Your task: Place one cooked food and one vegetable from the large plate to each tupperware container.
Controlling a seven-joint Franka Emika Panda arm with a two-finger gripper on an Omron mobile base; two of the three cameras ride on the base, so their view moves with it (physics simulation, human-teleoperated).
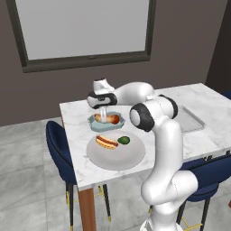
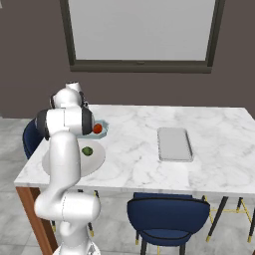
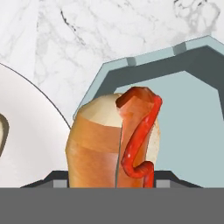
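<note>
The large plate [image 1: 131,158] lies near the table's front edge and carries a hot dog [image 1: 107,142] and a round green vegetable [image 1: 123,140]. Just behind the plate sits the pale blue-green tupperware [image 1: 92,121], which holds a red tomato [image 1: 115,119]. My gripper [image 1: 103,115] points down into this tub, shut on a second hot dog [image 3: 113,144] with a ketchup line. That hot dog hangs close over the tub's floor [image 3: 192,118]. My fingertips are hidden. The pale grey tupperware [image 1: 191,118] lies further right, with nothing in it.
A white marble table [image 2: 134,149] holds everything. Dark blue chairs stand at its left end [image 1: 57,144] and its front [image 2: 167,214]. A dark wall with a large window [image 1: 85,27] runs behind. The plate's rim [image 3: 26,131] curves next to the tub.
</note>
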